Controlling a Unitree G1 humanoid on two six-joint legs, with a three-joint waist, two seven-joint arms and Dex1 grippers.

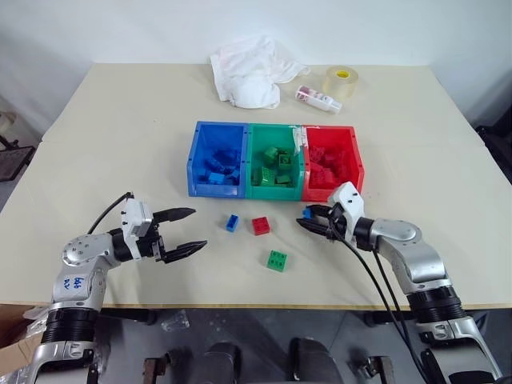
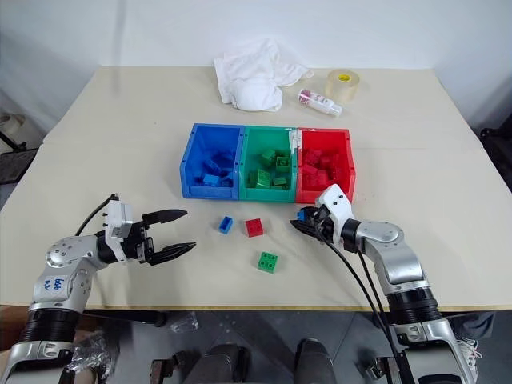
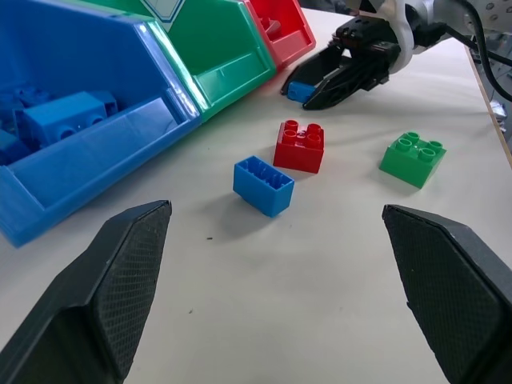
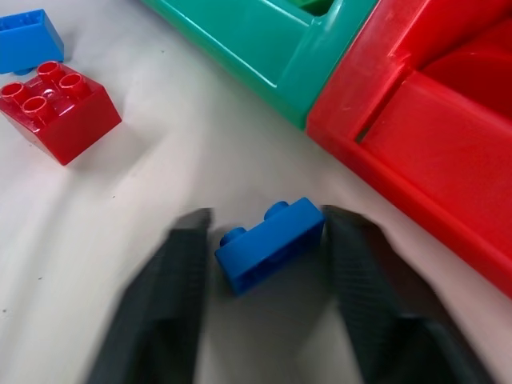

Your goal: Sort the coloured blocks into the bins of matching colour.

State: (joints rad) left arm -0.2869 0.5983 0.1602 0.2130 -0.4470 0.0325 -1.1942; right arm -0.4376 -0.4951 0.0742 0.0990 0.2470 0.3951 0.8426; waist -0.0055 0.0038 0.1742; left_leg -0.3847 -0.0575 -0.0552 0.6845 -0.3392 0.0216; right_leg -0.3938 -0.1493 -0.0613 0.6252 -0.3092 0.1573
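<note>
A small blue block (image 4: 270,242) lies on the table just in front of the red bin (image 1: 357,156), and my right gripper (image 4: 268,232) is closing on it, one finger at each side. Three loose blocks sit in front of the bins: a narrow blue one (image 1: 232,222), a red one (image 1: 261,226) and a green one (image 1: 278,260) nearer the front. The blue bin (image 1: 194,160), the green bin (image 1: 273,193) and the red bin stand joined in a row, each holding several blocks of its own colour. My left gripper (image 1: 198,229) hovers open, left of the loose blocks.
At the back of the table lie a crumpled white cloth (image 1: 250,76), a roll of clear tape (image 1: 342,80) and a small bottle (image 1: 318,98) on its side. The table's front edge (image 1: 264,306) runs in front of the green block.
</note>
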